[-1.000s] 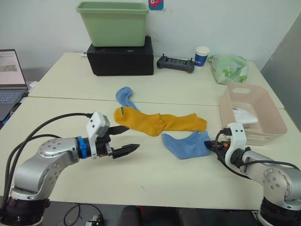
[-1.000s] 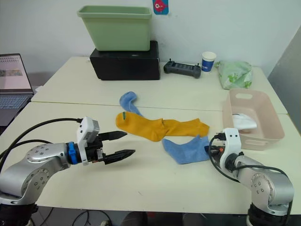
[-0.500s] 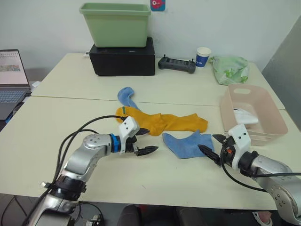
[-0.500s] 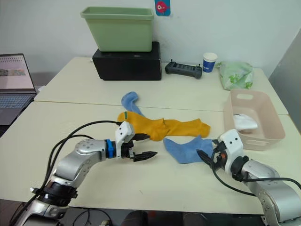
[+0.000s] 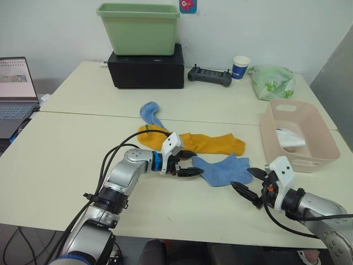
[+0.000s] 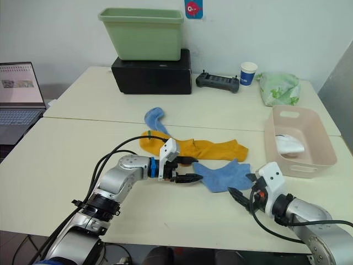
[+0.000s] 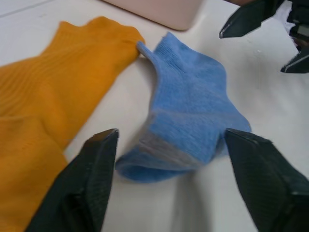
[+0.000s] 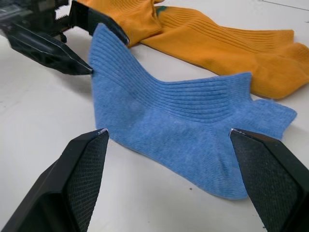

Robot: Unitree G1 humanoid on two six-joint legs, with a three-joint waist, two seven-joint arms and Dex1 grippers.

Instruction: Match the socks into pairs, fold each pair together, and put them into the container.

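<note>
A light blue sock (image 5: 220,170) lies flat at the table's front centre. My left gripper (image 5: 196,163) is open, its fingers either side of this sock's left end (image 7: 183,121). My right gripper (image 5: 241,178) is open just off the sock's right front edge (image 8: 193,130), not touching it. Two mustard-yellow socks (image 5: 205,143) lie overlapping just behind the blue one. A second light blue sock (image 5: 149,112) lies farther back to the left. The pink container (image 5: 309,164) stands at the right with a white sock (image 5: 290,139) inside.
At the back stand a green tub (image 5: 139,27) on a black box (image 5: 146,69), a black controller (image 5: 208,76), a paper cup (image 5: 240,66) and a pale green plastic bag (image 5: 271,81). A laptop (image 5: 14,94) sits at the far left.
My left arm has stretched to the right, bringing its open gripper up to the blue sock's left end. My right gripper has opened and drawn slightly back from the sock's right edge.
</note>
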